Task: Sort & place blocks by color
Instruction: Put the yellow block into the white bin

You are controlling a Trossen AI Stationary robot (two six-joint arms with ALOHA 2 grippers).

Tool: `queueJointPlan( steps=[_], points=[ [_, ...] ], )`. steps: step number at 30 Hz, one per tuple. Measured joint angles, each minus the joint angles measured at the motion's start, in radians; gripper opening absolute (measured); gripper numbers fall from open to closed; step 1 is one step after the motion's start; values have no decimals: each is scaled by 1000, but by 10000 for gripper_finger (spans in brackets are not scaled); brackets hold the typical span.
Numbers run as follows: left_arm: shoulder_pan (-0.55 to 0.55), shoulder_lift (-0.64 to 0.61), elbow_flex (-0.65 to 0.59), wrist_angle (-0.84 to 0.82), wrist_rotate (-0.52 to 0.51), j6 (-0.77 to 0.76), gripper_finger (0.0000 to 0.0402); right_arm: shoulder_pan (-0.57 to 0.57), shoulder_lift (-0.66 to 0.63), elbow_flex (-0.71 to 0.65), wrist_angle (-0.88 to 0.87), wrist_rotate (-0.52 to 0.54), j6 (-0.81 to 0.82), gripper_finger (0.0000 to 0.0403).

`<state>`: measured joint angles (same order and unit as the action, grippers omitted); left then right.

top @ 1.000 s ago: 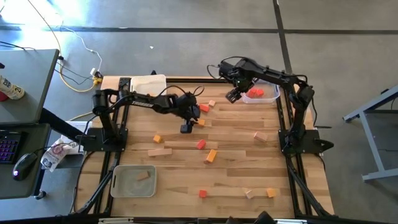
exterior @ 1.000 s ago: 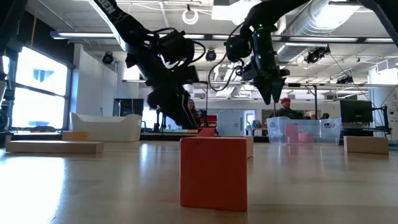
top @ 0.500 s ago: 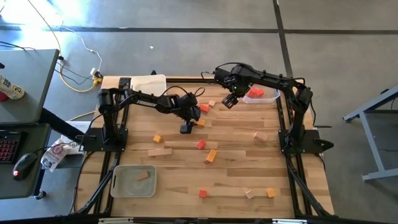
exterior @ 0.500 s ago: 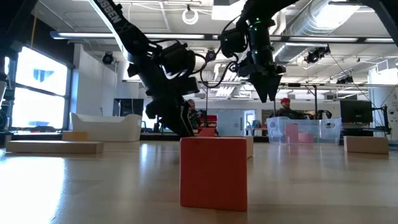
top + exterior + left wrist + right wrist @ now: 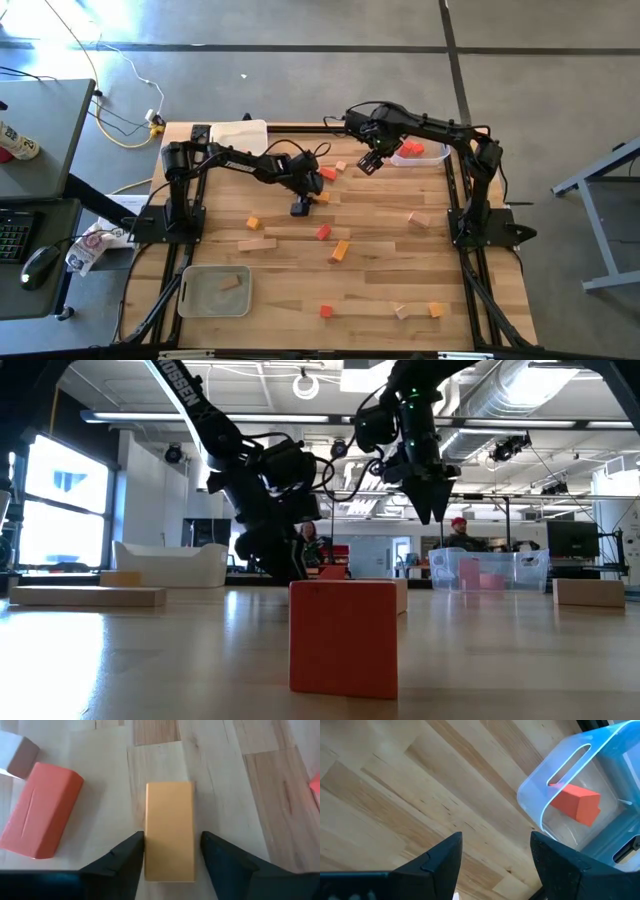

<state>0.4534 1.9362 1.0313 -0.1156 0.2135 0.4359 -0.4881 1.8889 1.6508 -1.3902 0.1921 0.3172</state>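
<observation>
Two end-effector fingers (image 5: 122, 862) astride orange block (image 5: 169, 830)

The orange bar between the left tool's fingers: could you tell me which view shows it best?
The left wrist view: the orange bar fills the frame between the open left tool. From above it is partly hidden; the low view hides it.

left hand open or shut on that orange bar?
Open. In the left wrist view the left hand straddles the orange bar, which lies flat on the table; whether its fingers touch it, cannot tell.
</observation>
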Motion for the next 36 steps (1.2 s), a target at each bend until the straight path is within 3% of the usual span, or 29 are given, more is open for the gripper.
queueJointPlan(
  steps=[6,16,23,36],
  points=[
    [9,-2,0,-7,3,-35,100,9,0,0,-23,1,24,220],
    [50,-36,-3,-72,27,-66,100,68,0,0,-32,0,22,220],
    [91,-147,-4,-157,31,-92,100,85,0,0,-2,0,16,220],
    [143,-475,-4,-340,-223,-78,100,85,0,0,232,-32,-83,220]
  ],
)
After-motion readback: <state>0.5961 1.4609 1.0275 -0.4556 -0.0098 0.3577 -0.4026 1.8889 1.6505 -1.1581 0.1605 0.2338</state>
